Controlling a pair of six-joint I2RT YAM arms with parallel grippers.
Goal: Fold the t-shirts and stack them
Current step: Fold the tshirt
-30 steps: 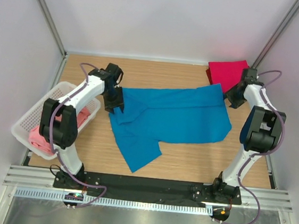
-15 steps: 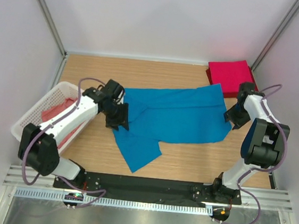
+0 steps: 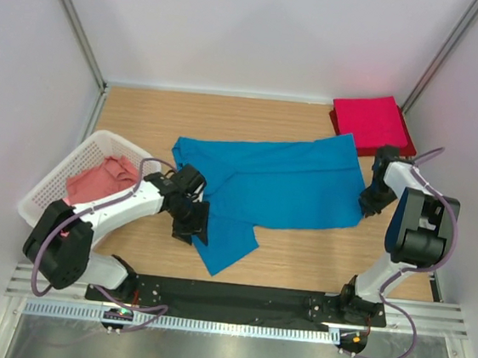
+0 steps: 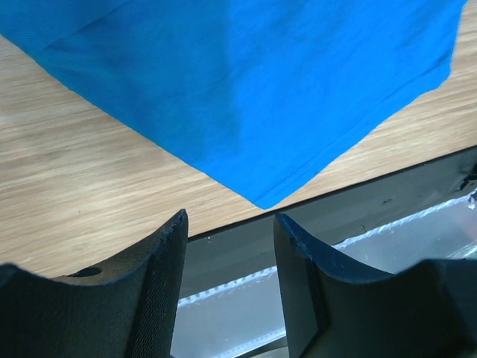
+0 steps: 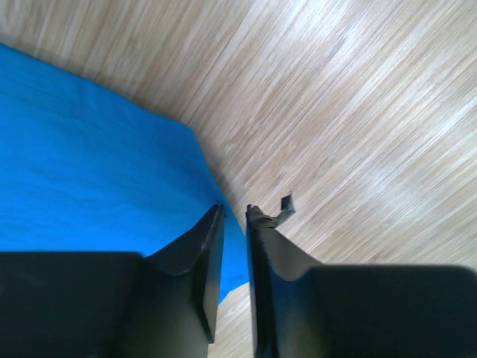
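Left end effector [image 4: 229, 220]: its two dark fingers [image 4: 160, 253] stand wide apart with nothing between them. In the overhead view it sits at lower centre-left, at the left edge of the flap that the blue t-shirt [image 3: 281, 183] sends toward the bottom of the frame. In the left wrist view, the flap's pointed corner lies on the worktop [image 3: 143, 118] just beyond the fingertips, with the black base plate [image 3: 235, 297] past it.

Right end effector [image 5: 233, 210]: its fingers are drawn close, leaving only a narrow slit. They are at the right-hand edge of the blue t-shirt, at centre-right of the overhead view. Blue cloth shows inside the slit, but whether the cloth is pinched cannot be told.

The blue t-shirt is spread flat across the middle of the worktop, its long side running left to right. The red t-shirt [image 3: 372, 120] lies folded in a neat square at the upper right corner of the worktop, with the blue shirt's upper right corner just beside it. The pink t-shirts [image 3: 102, 177] lie bunched in the white lattice basket [image 3: 45, 191] at the left edge.

The left arm stretches low from its base at lower left toward the centre. The right arm stands folded at the right side.
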